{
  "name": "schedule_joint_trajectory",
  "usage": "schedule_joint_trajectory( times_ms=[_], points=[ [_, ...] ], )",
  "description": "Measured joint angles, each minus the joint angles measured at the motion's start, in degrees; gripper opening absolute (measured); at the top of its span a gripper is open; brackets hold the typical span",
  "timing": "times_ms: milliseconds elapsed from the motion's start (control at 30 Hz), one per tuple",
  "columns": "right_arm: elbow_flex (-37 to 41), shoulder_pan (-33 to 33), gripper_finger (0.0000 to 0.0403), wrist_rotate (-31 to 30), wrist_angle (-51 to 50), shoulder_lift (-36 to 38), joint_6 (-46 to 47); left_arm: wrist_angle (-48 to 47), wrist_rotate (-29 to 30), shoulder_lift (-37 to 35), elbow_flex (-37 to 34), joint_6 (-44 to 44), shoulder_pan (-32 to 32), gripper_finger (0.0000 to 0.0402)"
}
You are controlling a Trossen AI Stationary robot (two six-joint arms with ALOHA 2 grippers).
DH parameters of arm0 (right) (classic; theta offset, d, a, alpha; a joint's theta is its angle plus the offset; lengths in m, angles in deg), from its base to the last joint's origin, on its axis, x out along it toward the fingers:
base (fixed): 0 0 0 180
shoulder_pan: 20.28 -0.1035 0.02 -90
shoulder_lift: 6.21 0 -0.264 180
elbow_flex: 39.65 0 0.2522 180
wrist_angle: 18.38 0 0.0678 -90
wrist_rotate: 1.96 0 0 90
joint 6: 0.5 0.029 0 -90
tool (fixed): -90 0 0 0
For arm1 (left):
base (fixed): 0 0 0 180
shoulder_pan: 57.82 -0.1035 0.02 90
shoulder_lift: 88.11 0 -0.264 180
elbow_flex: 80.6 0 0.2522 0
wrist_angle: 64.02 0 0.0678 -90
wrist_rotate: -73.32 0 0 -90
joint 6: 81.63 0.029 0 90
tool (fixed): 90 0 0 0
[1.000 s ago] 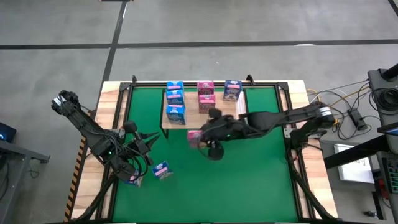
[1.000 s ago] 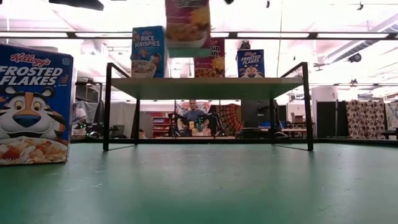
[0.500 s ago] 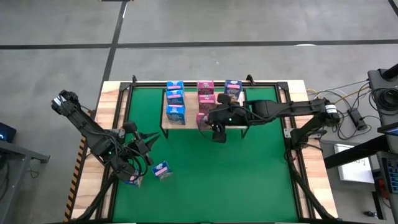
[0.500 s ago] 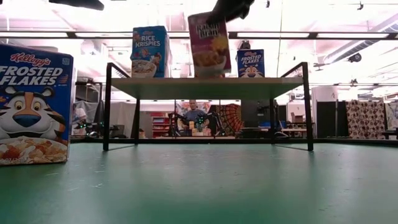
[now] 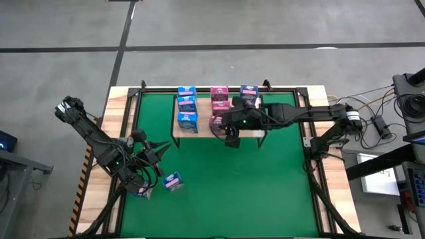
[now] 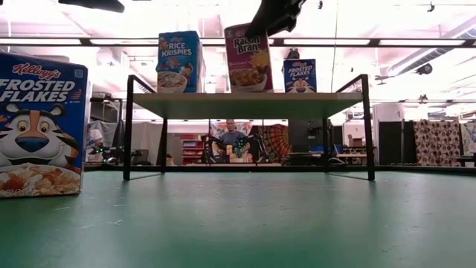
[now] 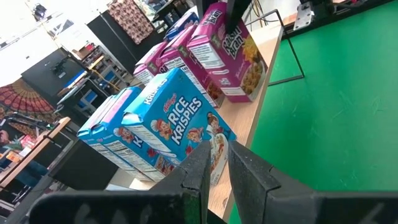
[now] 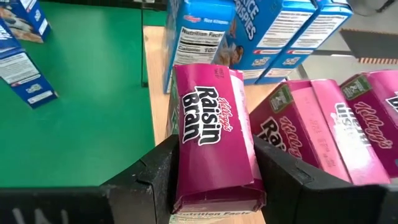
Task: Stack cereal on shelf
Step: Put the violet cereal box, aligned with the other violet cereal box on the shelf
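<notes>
My right gripper (image 8: 214, 180), fingers (image 8: 155, 177) pinching a pink Raisin Bran box (image 8: 211, 149), holds it upright over the shelf (image 5: 247, 131), left fingers (image 7: 202, 171) pressed together.

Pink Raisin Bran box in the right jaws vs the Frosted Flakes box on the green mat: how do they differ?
The Raisin Bran box is pink; the Frosted Flakes box is dark blue. The Raisin Bran box is clamped by the right gripper at the shelf, slightly tilted; the Frosted Flakes box stands upright on the green mat, with nothing gripping it. The left gripper waits beside it. Both are small Kellogg's cereal boxes.

Dark jointed arms (image 5: 299, 118) — black pincers (image 8: 211, 168)
</notes>
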Motion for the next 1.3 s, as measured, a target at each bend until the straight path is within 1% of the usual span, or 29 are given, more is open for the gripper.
schedule_joint_trajectory(
  times_ms=[200, 533, 633, 1033, 1167, 1300],
  points=[
    [1.9, 0.0, 0.0168, -0.5, 2.6, 0.0, -0.7, 0.0, 0.0, 0.0, 0.0, 0.0, 0.0, 0.0039],
    [2.1, 0.4, 0.0182, -0.5, 2.3, 0.0, -2.4, 0.0, 0.0, 0.0, 0.0, 0.0, 0.0, 0.0039],
    [2.2, 0.4, 0.0192, -0.5, 2.1, 0.0, -2.4, 0.0, 0.0, 0.0, 0.0, 0.0, 0.0, 0.0039],
    [2.2, 0.4, 0.0255, -0.5, 1.7, 0.1, -2.4, 0.0, 0.0, 0.0, 0.0, 0.0, 0.0, 0.0039],
    [1.1, 0.4, 0.0261, -0.5, 1.6, 0.4, -2.3, 0.1, 0.0, 0.0, 0.0, 0.0, 0.0, 0.0039],
    [-1.0, 0.2, 0.0255, -0.5, -0.4, 0.5, -1.0, 0.1, 0.0, 0.0, 0.0, 0.0, 0.0, 0.0039]
  ],
)
